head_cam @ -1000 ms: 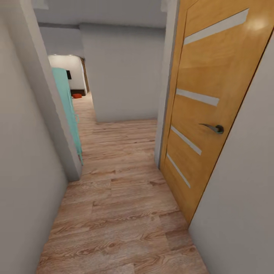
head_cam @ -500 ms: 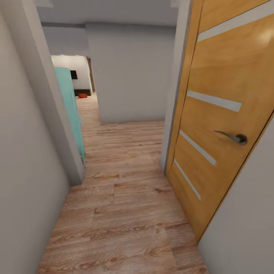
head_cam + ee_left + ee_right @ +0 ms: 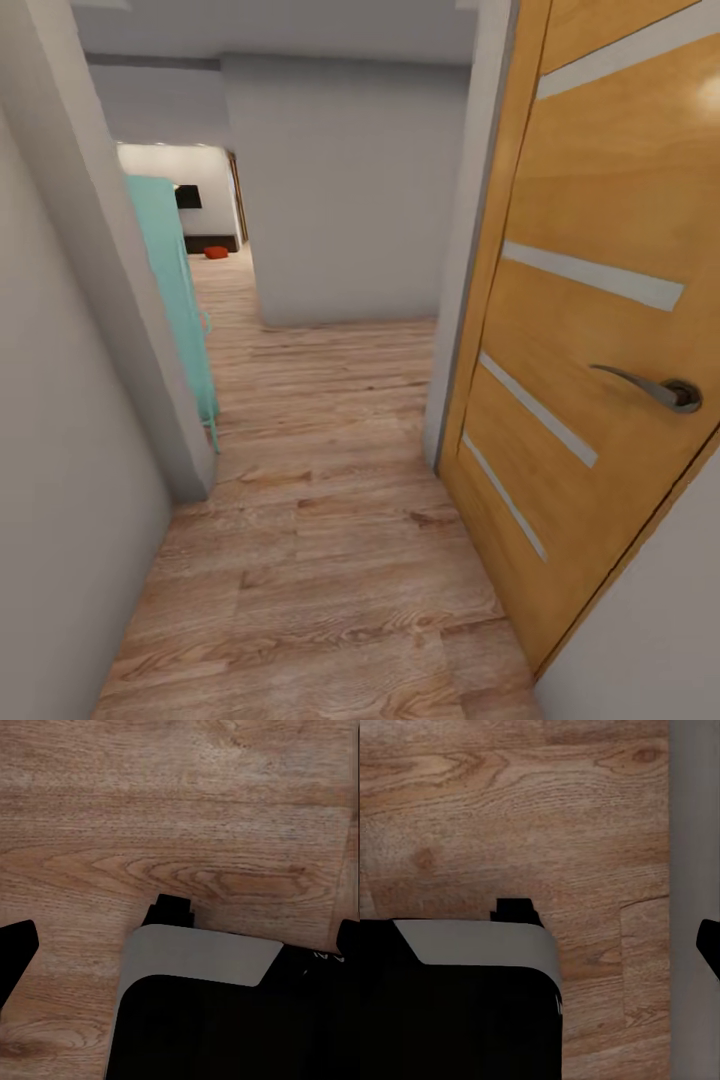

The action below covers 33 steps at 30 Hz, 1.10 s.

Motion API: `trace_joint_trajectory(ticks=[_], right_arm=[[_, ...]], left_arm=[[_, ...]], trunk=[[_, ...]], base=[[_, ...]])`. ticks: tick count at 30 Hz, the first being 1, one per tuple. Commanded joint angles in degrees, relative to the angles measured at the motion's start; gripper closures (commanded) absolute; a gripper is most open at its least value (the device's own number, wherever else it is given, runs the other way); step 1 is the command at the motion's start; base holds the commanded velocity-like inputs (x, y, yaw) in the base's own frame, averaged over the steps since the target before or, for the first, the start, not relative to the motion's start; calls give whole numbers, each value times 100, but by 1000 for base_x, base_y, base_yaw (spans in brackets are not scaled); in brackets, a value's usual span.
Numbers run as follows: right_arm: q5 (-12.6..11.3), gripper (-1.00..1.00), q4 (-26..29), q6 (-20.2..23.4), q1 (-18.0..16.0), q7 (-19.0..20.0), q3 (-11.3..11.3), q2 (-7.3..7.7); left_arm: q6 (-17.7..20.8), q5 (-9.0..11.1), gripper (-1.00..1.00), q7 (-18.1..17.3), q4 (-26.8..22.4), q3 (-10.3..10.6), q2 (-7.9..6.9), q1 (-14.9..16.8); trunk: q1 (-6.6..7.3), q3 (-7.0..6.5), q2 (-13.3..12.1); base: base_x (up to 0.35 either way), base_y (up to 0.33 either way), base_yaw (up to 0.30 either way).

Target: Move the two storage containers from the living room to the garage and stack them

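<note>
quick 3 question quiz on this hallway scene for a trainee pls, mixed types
1. True or false: the wooden door stands at the right of the head view.
2. What colour is the cabinet past the left wall's corner? A) teal B) black C) yellow
3. Fill in: the small orange-red thing far down the hall sits on the ____.

Key: 1 true; 2 A; 3 floor

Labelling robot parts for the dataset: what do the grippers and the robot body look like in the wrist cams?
Little shows. Left gripper: plain black fingertips at the frame's sides. Right gripper: one black fingertip at the frame edge. Beneath both sits the robot's base, black with a light grey rounded panel and a small black block at its rim. Faint white lettering, unreadable. No cables visible. Wood plank floor behind.
</note>
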<state>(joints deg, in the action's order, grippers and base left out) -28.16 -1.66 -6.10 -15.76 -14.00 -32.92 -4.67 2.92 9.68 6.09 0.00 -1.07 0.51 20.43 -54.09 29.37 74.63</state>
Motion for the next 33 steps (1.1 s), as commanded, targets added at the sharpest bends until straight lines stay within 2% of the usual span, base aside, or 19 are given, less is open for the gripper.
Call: trace_joint_trajectory(ticks=[1, 13, 33], right_arm=[[-58, -100, -16, -32, -6, -10, -51, -12], [-58, -100, -16, -31, -6, -18, -48, 8], [-58, -100, -17, -31, -6, -15, -48, 14]], left_arm=[[16, 34, -100, 15, 0, -7, 1, 4], [16, 34, -100, 15, 0, -8, 1, 3], [16, 30, -100, 15, 0, -7, 1, 5]], trunk=[[-3, 5, 3], [-3, 5, 3], [-3, 5, 3]], base=[[285, 0, 39], [278, 0, 225], [280, 0, 12]])
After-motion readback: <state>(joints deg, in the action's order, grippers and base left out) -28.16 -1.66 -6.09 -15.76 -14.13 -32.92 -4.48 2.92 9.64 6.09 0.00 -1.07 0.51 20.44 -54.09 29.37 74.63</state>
